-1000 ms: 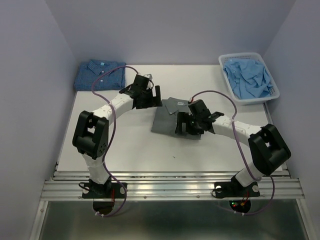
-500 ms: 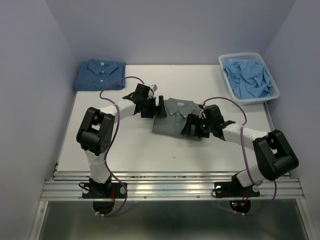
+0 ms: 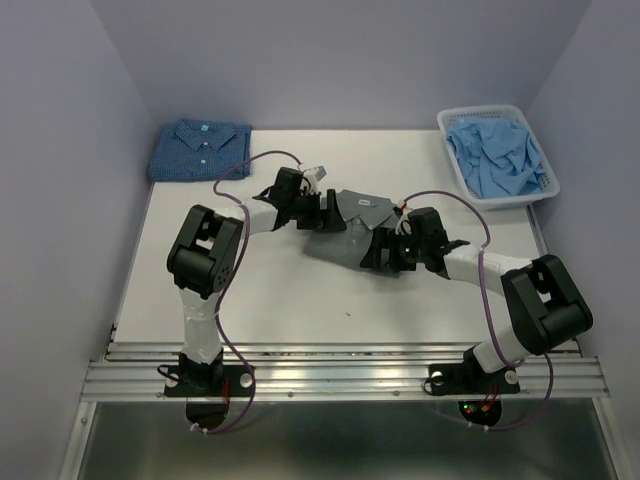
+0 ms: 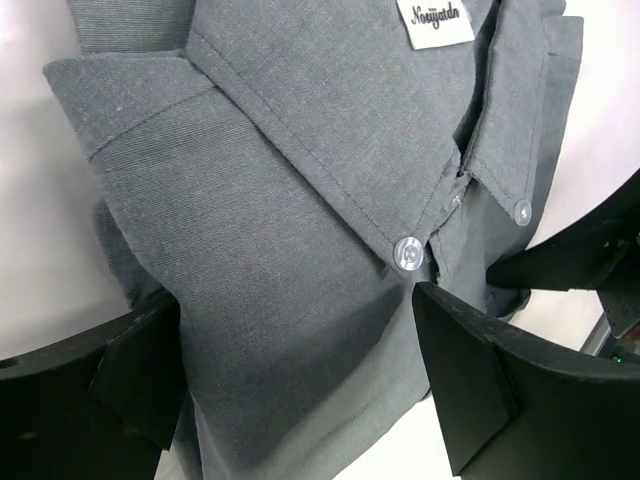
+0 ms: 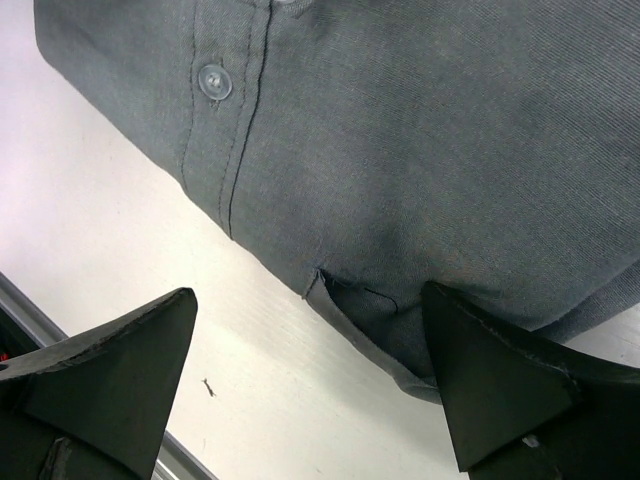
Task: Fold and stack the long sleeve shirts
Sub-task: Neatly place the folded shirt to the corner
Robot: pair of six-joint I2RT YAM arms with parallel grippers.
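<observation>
View from above: a white table (image 3: 260, 290) enclosed by pale lilac walls, with two black-and-white robot arms reaching in from the near edge. A slate-grey shirt (image 3: 352, 222) lies folded near the middle of the table, its collar towards the far side. The left gripper (image 3: 318, 210) sits at the shirt's left edge beside the collar, and the right gripper (image 3: 385, 252) sits at its near right edge.

The left wrist camera looks down at a slant on the collar. The left gripper (image 4: 300, 390) has its jaws wide apart, one black finger (image 4: 130, 380) on each side of the cloth, with grey fabric filling the gap between them. A white woven label (image 4: 435, 22) shows inside the collar, and a pale button (image 4: 407, 253) pins the collar point.

The right wrist camera shows the shirt's lower edge on the bare table. The right gripper (image 5: 305, 375) also has its jaws spread wide – the fingers (image 5: 500, 380) flank the hem without closing on it.

In the far left corner a dark blue checked shirt (image 3: 200, 148) lies folded flat, well apart from the grey one. In the far right corner stands a white basket (image 3: 510, 199) holding crumpled light blue cloth (image 3: 498, 155).
</observation>
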